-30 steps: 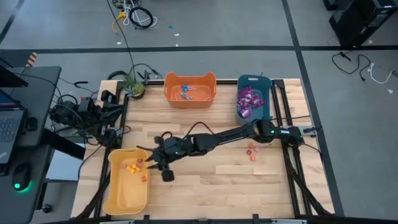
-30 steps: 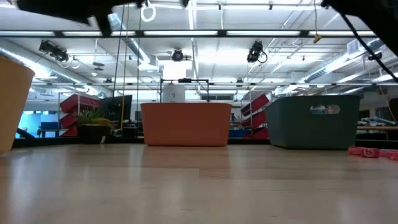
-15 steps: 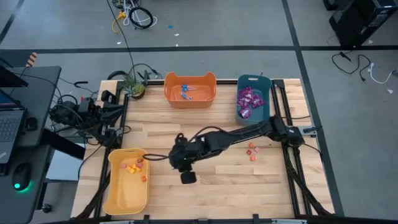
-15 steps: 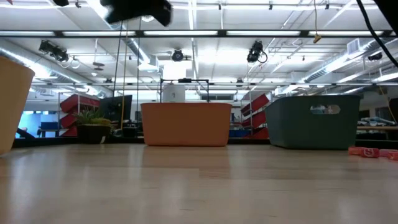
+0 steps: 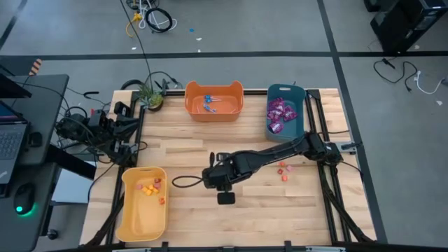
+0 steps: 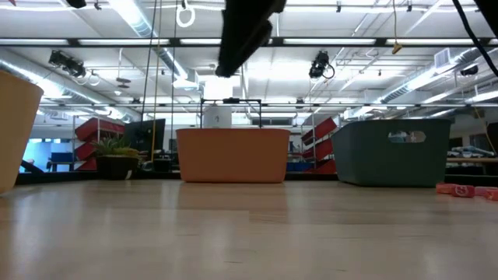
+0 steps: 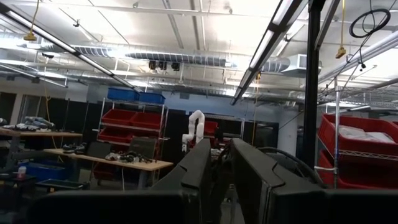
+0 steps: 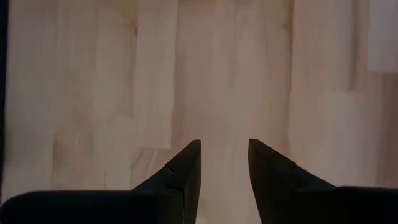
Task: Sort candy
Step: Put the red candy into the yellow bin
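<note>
The right pincer has swung away from the yellow bin since a second ago and now hangs over bare desk near its middle; its fingers stand apart with nothing between them. The left pincer points out into the room, its fingers slightly apart and empty. The yellow bin, beside the right pincer on the side away from its arm, holds small orange and red candy. Beyond it, the orange bin holds blue-wrapped lollipops and the teal bin purple packets. A few red pieces lie loose on the desk under the arm.
</note>
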